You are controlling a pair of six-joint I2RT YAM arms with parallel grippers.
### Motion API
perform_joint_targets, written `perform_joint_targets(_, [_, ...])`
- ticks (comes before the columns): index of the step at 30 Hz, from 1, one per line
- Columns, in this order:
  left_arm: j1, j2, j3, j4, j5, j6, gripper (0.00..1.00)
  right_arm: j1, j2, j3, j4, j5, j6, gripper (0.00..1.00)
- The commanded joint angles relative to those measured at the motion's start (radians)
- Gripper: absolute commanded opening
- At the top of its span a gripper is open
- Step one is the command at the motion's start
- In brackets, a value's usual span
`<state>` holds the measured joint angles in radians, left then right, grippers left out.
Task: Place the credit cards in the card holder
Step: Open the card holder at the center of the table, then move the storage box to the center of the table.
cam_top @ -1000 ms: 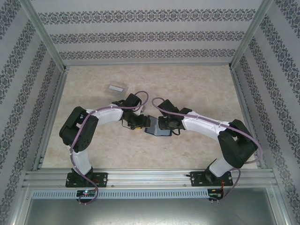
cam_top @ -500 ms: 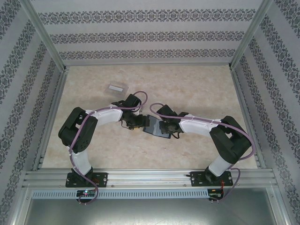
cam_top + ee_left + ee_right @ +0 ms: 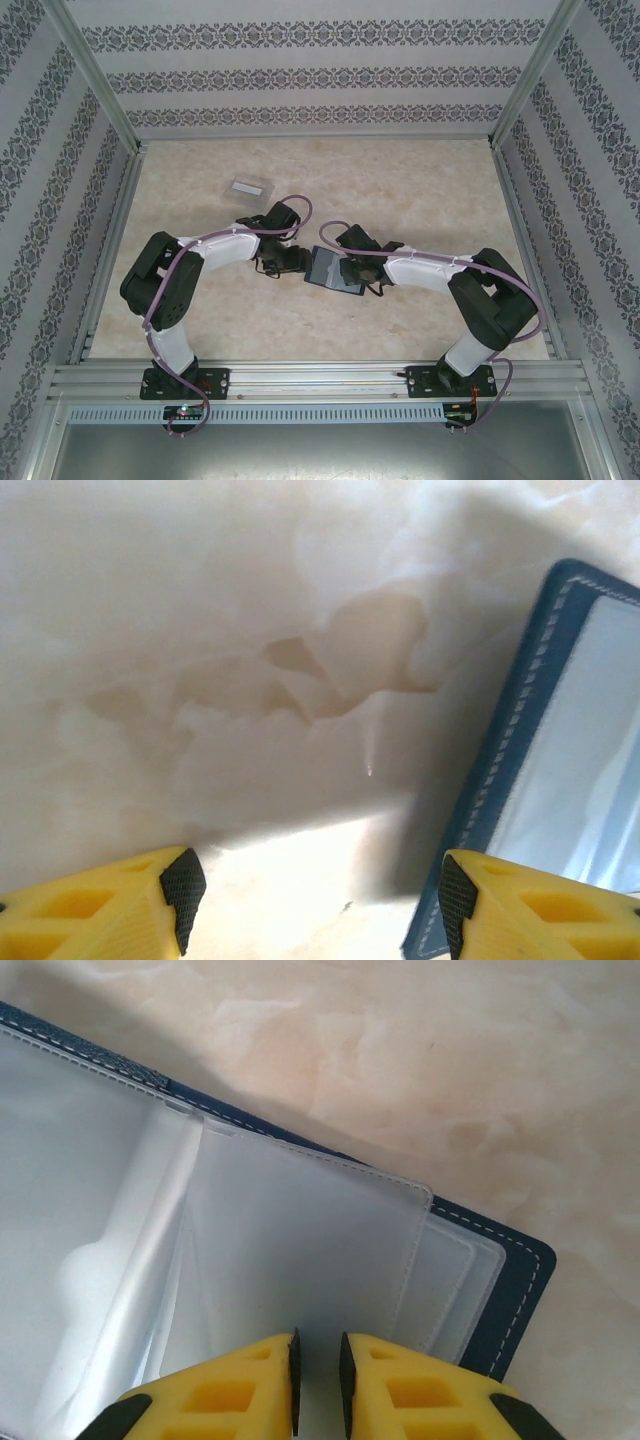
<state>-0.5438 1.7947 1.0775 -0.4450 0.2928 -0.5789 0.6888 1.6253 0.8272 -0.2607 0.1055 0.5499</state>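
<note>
Lying open on the marbled table (image 3: 200, 630) between both arms, the card holder (image 3: 505, 1290) looks light and floppy, with thin, slick clear sleeves (image 3: 300, 1230); the stitched navy edge seems the firmest place to grip. The right gripper (image 3: 317, 1380) is almost closed, with nothing pinched between its fingers. The left gripper (image 3: 314, 885) gapes wide and empty just beside the holder. Cloudy plastic hides whether any pocket is filled.

The left arm (image 3: 215, 245) and right arm (image 3: 430, 270) bend inward, wrists nearly meeting at mid-frame. The left tool (image 3: 312, 890) holds its jaws wide apart. The right tool (image 3: 317, 1360) has them nearly together.
</note>
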Motion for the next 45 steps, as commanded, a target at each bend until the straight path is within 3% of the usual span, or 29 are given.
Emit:
perform_joint_targets(1, [0.007, -0.006, -0.005, -0.131, -0.13, 0.034, 0.69, -0.014, -0.02, -0.024, -0.015, 0.002, -0.01, 0.22])
perform_joint_targets(7, [-0.005, -0.006, 0.015, -0.14, -0.173, 0.083, 0.69, -0.018, -0.042, -0.018, -0.019, -0.01, -0.009, 0.23])
perform_joint_targets(13, [0.02, -0.183, 0.017, -0.125, -0.159, 0.09, 0.77, -0.026, -0.065, -0.004, -0.038, -0.021, -0.017, 0.26])
perform_joint_targets(16, [0.064, -0.249, 0.058, -0.168, -0.167, 0.106, 0.81, -0.037, -0.072, 0.023, -0.079, -0.049, 0.008, 0.34])
perform_joint_targets(23, [0.207, -0.296, 0.116, -0.236, -0.099, 0.131, 0.84, -0.036, -0.136, 0.103, -0.137, -0.101, 0.056, 0.4])
perform_joint_targets(26, [0.266, -0.311, 0.139, -0.25, -0.091, 0.156, 0.91, -0.035, -0.162, 0.127, -0.157, -0.094, 0.063, 0.45])
perform_joint_targets(31, [0.36, -0.256, 0.24, -0.308, -0.09, 0.171, 0.96, -0.037, -0.232, 0.125, -0.155, -0.071, 0.07, 0.46])
perform_joint_targets(37, [0.46, -0.15, 0.335, -0.264, 0.013, 0.148, 0.99, -0.04, -0.313, 0.101, -0.161, -0.026, 0.047, 0.46])
perform_joint_targets(41, [0.503, -0.038, 0.411, -0.256, 0.084, 0.058, 0.93, -0.046, -0.348, 0.079, -0.16, -0.003, 0.011, 0.5])
perform_joint_targets(45, [0.504, 0.002, 0.415, -0.18, 0.066, -0.042, 0.9, -0.063, -0.322, 0.098, -0.154, -0.027, -0.027, 0.51])
